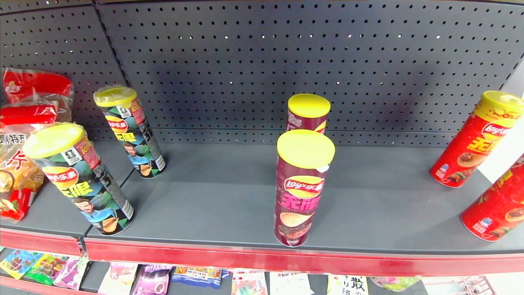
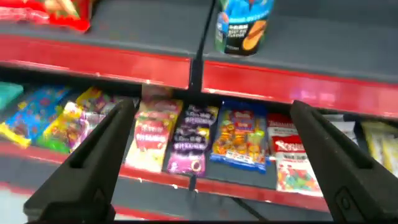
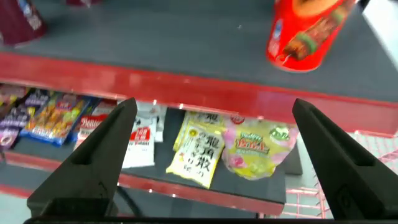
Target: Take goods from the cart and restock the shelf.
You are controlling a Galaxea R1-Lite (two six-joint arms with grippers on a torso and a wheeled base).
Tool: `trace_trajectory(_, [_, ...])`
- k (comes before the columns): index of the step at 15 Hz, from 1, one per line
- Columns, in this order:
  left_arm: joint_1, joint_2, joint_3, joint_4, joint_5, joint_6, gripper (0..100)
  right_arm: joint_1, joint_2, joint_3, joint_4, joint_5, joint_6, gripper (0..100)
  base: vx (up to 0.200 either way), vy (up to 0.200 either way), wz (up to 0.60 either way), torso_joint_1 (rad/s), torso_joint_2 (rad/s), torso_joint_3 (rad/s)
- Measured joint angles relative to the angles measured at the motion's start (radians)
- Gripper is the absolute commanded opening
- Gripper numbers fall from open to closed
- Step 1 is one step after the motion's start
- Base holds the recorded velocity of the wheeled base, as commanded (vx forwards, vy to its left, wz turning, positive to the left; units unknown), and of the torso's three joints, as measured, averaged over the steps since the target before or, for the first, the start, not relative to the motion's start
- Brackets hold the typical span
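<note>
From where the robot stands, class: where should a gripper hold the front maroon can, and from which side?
Probably mid-body, below the yellow lid, coming from the front over the shelf's red edge. The front maroon can stands upright, a round tube with bare shelf on both sides; a second maroon can stands close behind.

The right gripper is holding its two black fingers wide apart with nothing between them, facing the red front edge of a grey shelf. A red can is standing upright on that shelf, well apart from a maroon can (only its base is showing). On the lower shelf, a white bag, a yellow bag and a green-and-pink bag are lying side by side.
</note>
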Motion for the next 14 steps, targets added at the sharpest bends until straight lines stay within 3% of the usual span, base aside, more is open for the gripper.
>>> trace_trajectory(3, [0.0, -0.003, 0.025, -0.005, -0.018, 0.011, 100, -0.005, 0.001, 0.017, -0.002, -0.043, 0.063, 100, 0.0, 0.0, 0.0, 0.0, 0.0, 0.0])
trace_trajectory(5, [0.001, -0.003, 0.026, -0.006, 0.003, -0.008, 100, -0.009, 0.001, 0.019, -0.001, -0.051, 0.063, 100, 0.0, 0.0, 0.0, 0.0, 0.0, 0.0])
trace_trajectory(7, [0.002, -0.003, 0.027, -0.007, 0.024, 0.006, 100, -0.009, 0.001, 0.019, -0.002, -0.046, 0.052, 100, 0.0, 0.0, 0.0, 0.0, 0.0, 0.0])
trace_trajectory(9, [0.001, -0.003, 0.028, -0.007, 0.045, -0.033, 100, -0.01, 0.001, 0.019, -0.002, -0.046, 0.056, 100, 0.0, 0.0, 0.0, 0.0, 0.0, 0.0])
trace_trajectory(11, [0.001, -0.004, 0.028, -0.007, 0.016, 0.023, 100, -0.01, 0.001, 0.019, -0.001, -0.043, 0.05, 100, 0.0, 0.0, 0.0, 0.0, 0.0, 0.0])
trace_trajectory(14, [0.001, -0.003, 0.028, -0.005, -0.007, 0.015, 100, -0.009, 0.001, 0.019, -0.001, -0.043, 0.049, 100, 0.0, 0.0, 0.0, 0.0, 0.0, 0.0])
